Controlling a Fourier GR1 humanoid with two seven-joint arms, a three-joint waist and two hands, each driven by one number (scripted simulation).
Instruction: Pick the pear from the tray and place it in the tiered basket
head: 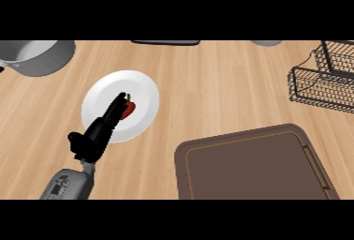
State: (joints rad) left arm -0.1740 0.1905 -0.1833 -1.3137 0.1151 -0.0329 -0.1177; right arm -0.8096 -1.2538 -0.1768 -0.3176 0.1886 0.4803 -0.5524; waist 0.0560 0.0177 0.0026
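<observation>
A small red item with a green stem (pixel 129 108) lies on a white plate (pixel 140 84) at the left of the counter. My left hand (pixel 93 138) reaches over the plate from the lower left. Its fingers (pixel 113 107) are straight and lie along the red item's left side, hiding part of it. I cannot tell whether they touch it. The brown tray (pixel 256 164) at the lower right holds nothing that I can see. The black wire tiered basket (pixel 321 84) stands at the upper right edge. No pear shows anywhere. My right hand is out of view.
A grey pot (pixel 38 56) stands at the upper left corner. A dark flat object (pixel 166 42) and a grey round object (pixel 266 42) sit at the counter's far edge. Bare wood lies between the plate and the basket.
</observation>
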